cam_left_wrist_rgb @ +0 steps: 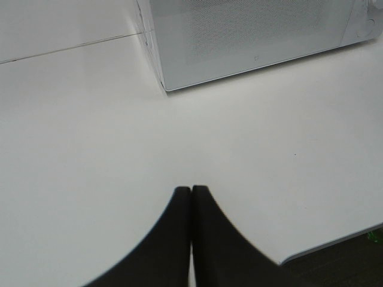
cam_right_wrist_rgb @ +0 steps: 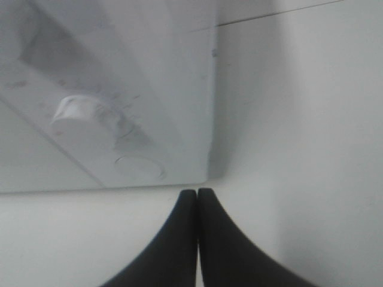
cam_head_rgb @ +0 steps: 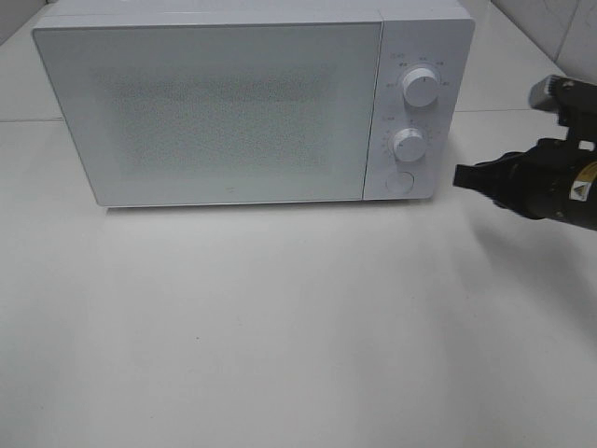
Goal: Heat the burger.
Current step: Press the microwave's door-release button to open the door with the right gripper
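Note:
The burger is out of view. A white microwave [cam_head_rgb: 224, 103] stands at the back of the table with its door shut; through the dotted window nothing inside can be made out. It has two knobs, an upper knob [cam_head_rgb: 419, 90] and a lower knob [cam_head_rgb: 409, 144], and a round button [cam_head_rgb: 399, 182]. My right gripper [cam_head_rgb: 459, 176] is shut and empty, just right of the button; the right wrist view shows its tips [cam_right_wrist_rgb: 197, 192] close to the button [cam_right_wrist_rgb: 140, 167]. My left gripper [cam_left_wrist_rgb: 191, 190] is shut and empty over the bare table, not visible in the high view.
The white table [cam_head_rgb: 280, 327] spreads in front of the microwave. Its front edge [cam_left_wrist_rgb: 335, 245] shows in the left wrist view. A tiled wall [cam_head_rgb: 560, 28] rises at the back right.

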Tool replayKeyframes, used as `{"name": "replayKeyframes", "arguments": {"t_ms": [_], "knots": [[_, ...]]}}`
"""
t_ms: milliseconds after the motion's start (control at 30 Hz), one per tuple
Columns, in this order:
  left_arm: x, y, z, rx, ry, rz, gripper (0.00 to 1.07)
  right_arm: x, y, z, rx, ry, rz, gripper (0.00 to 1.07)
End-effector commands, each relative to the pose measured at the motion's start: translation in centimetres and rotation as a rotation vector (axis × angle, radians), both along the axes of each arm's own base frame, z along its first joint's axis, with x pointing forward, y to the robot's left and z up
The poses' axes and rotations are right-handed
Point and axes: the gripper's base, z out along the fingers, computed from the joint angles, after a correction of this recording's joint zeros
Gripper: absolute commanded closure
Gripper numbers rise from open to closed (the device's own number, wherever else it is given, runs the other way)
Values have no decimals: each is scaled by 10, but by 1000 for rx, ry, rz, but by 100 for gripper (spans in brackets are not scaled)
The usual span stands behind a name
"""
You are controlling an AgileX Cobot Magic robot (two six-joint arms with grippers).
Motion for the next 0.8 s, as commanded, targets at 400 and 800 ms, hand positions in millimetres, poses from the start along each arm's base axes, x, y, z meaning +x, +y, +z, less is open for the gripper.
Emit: {"name": "replayKeyframes", "arguments": {"t_ms": [400,800], "knots": [[-2,0,0,-17,-29,5,106,26,72,-16,213,100,30,107],[-2,0,0,-17,-29,5,106,30,72,-28,560,263,-223,107]]}}
